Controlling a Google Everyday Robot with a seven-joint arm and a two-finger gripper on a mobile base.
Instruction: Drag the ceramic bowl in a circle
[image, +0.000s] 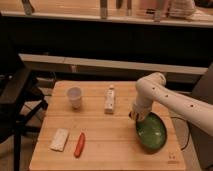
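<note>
The ceramic bowl (151, 132) is a wide, shallow, glossy green bowl with a dark rim. It sits at the right side of the wooden table (105, 145) and looks tilted. My gripper (135, 116) comes down from the white arm (170, 97) at the bowl's upper-left rim, touching or gripping that edge. The contact itself is hidden behind the wrist.
A small whitish cup (74, 97) stands at the back left. A white bottle (109, 99) lies in the middle back. A pale sponge-like block (59, 139) and an orange-red carrot-like item (79, 144) lie at the front left. A dark chair (17, 100) stands left of the table.
</note>
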